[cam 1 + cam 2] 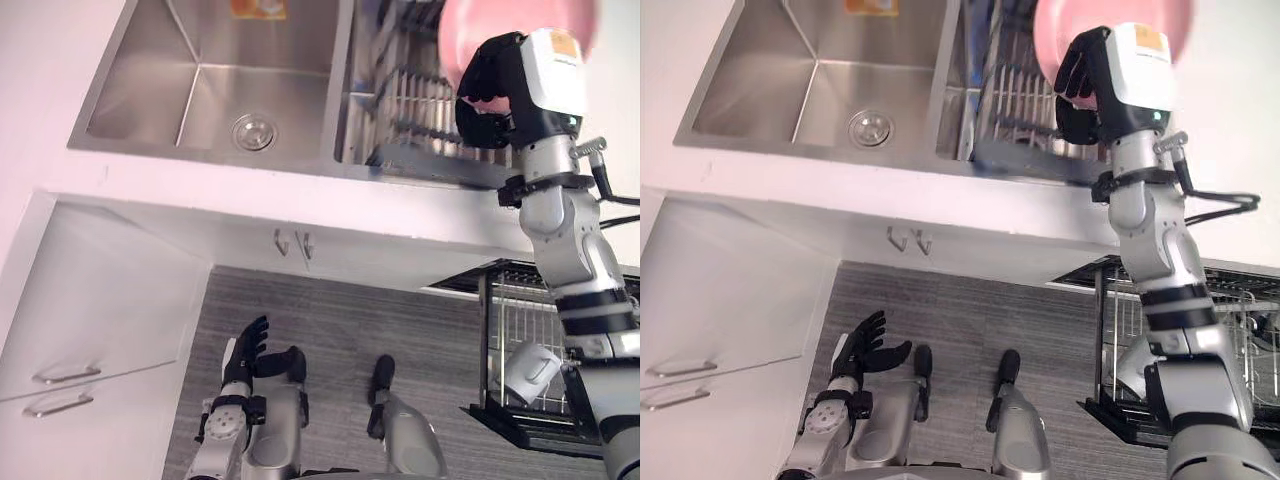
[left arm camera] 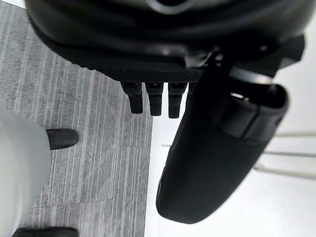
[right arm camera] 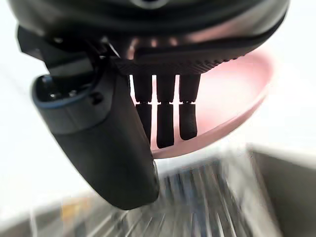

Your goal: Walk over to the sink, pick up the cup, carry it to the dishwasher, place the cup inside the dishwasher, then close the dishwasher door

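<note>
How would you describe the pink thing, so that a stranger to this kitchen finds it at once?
Find the steel sink set in the white counter; its right basin holds a wire dish rack. Over that rack the right hand grips a round pink dish. It is the sole pink thing among steel, white and dark surfaces.

One pink cup point(image 1: 480, 20). Two sink basins point(image 1: 150, 90), one drain point(image 1: 254, 132). Two drawer handles point(image 1: 66, 375). One dishwasher basket point(image 1: 483, 330), one white item point(image 1: 530, 370) inside, possibly a mug.
</note>
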Available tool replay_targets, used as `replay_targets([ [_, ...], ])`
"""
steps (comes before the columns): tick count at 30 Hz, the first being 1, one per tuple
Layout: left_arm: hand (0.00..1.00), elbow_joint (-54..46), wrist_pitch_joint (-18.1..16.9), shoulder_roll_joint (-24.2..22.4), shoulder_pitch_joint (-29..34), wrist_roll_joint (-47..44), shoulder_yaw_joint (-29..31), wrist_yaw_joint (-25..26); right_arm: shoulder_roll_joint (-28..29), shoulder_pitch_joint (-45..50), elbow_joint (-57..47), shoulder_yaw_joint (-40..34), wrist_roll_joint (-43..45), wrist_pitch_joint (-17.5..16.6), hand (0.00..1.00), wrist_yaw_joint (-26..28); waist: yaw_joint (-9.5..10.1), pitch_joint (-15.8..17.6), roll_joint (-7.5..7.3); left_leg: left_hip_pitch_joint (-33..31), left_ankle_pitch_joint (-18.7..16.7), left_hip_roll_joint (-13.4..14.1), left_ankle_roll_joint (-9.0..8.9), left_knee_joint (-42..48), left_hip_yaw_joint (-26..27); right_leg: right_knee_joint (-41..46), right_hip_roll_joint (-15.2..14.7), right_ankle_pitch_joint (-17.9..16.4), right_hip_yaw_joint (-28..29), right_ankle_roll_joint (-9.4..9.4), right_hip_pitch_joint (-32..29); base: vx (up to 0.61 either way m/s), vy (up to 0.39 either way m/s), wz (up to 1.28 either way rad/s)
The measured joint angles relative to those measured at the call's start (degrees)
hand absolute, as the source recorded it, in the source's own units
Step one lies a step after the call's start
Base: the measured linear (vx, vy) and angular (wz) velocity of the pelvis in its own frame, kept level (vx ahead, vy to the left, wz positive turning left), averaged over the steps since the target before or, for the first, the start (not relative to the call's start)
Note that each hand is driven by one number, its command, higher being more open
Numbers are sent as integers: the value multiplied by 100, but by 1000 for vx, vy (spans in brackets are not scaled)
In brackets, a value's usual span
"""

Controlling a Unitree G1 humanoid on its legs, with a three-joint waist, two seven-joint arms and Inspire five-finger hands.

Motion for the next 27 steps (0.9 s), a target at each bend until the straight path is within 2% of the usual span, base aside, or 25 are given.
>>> replay_targets([
  [1, 90, 119, 4, 30, 60, 97, 23, -1, 162, 273, -325, -245, 5, -32, 30, -90, -81, -102, -169, 111, -90, -14, 9, 31, 148, -1, -36, -113, 139, 56, 50, 37, 12, -40],
  [4, 90, 236, 67, 35, 153, 155, 96, -17, 268, 798, -668, -506, 128, -64, 30, -182, -214, -275, -355, 227, -282, 33, -10, 184, 283, 0, 19, -183, 307, 89, 146, 37, 12, -36],
  [6, 90, 363, 98, 32, 197, 214, 93, -29, 367, 1152, -878, -634, 155, -80, 30, -196, -278, -443, -411, 312, -336, 83, -23, 213, 426, 1, 52, -189, 425, 88, 160, 40, 1, -36],
  [13, 90, 573, 122, 2, 318, 219, 96, -124, 830, 2151, -1158, -889, 226, -239, 30, -200, -395, -828, -362, 626, -489, 148, -43, 271, 770, 23, 119, -189, 788, 89, 269, 3, 16, -28],
  [18, 90, 667, 126, -3, 425, 228, 96, -124, 1242, 3089, -1257, -1254, 475, -255, 30, -118, -444, -897, -286, 692, -645, 221, -30, 444, 1104, 188, 179, -194, 1129, 94, 130, -46, 28, -38],
  [20, 90, 778, 125, 0, 462, 317, 100, -125, 1318, 3393, -1080, -1396, 676, -247, 30, -53, -560, -938, -212, 697, -722, 233, -3, 550, 1295, 284, 191, -186, 1331, 111, 17, -44, 59, -44],
  [27, 90, 798, 113, -14, 535, 349, 96, -142, 1302, 3573, -75, -1492, 904, -66, 30, 92, -772, -917, -14, 706, -1003, 299, 44, 923, 1805, 544, 232, -182, 1883, 179, -270, -64, 74, -40],
])
